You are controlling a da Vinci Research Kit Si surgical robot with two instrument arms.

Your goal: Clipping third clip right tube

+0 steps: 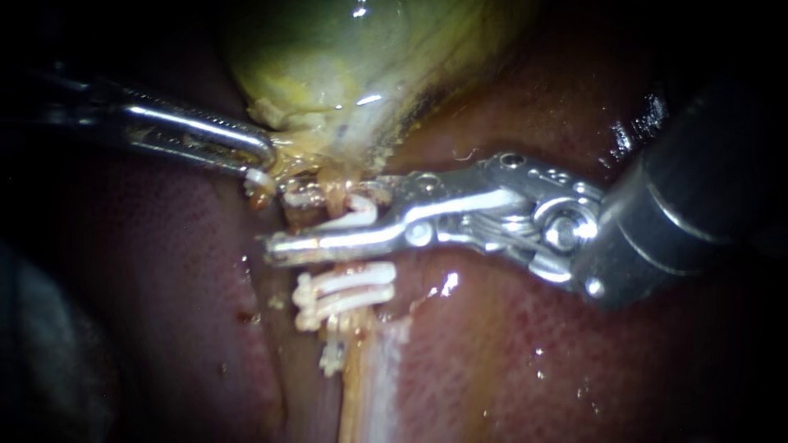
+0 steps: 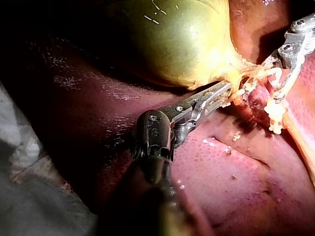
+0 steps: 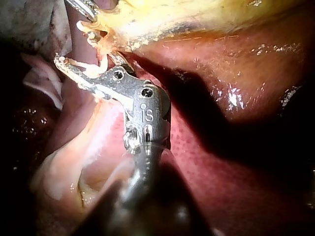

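Steel and ridged, your left instrument (image 1: 261,157) comes in level from the left, its claw closed on the ragged yellow neck of the gallbladder (image 1: 353,66). A white plastic clip (image 1: 359,213) sits gripped in the part-open claw of your right instrument (image 1: 312,220). The clip is astride the pale tube (image 1: 361,385), just above two set clips (image 1: 345,294). The right instrument's shaft slants in from the right.

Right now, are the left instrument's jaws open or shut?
Shut on the gallbladder: the left instrument pinches its pale tapered end from two sides.
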